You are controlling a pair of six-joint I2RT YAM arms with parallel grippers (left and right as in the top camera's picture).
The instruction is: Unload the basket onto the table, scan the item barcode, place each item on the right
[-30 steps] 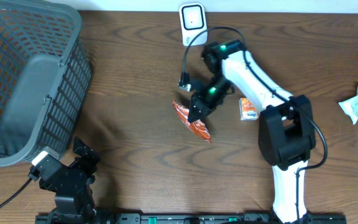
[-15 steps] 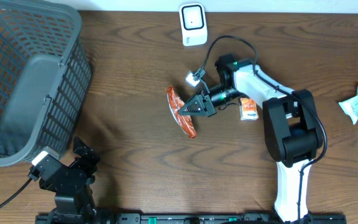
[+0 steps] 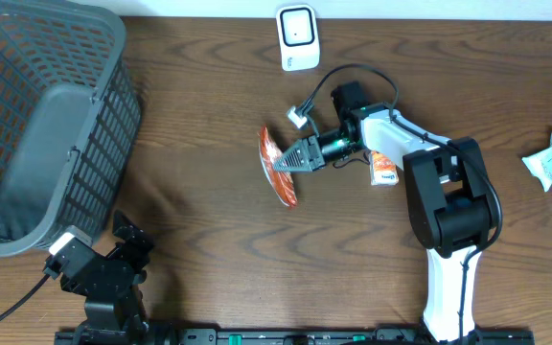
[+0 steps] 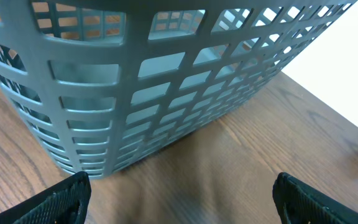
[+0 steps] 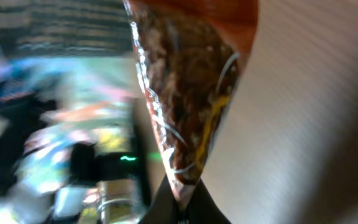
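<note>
Orange packet (image 3: 278,178) clamped in right gripper (image 3: 290,165) overhead; only left wrist shows left gripper (image 4: 185,198) agape.

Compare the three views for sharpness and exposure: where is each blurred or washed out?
Overhead: sharp and evenly lit, the packet crisp. Left wrist: the basket is sharp, but the top right corner is blown out white. Right wrist: the packet is fairly clear up close, while the background at left is smeared.

White right arm (image 3: 401,126), black claw (image 3: 279,166)
</note>
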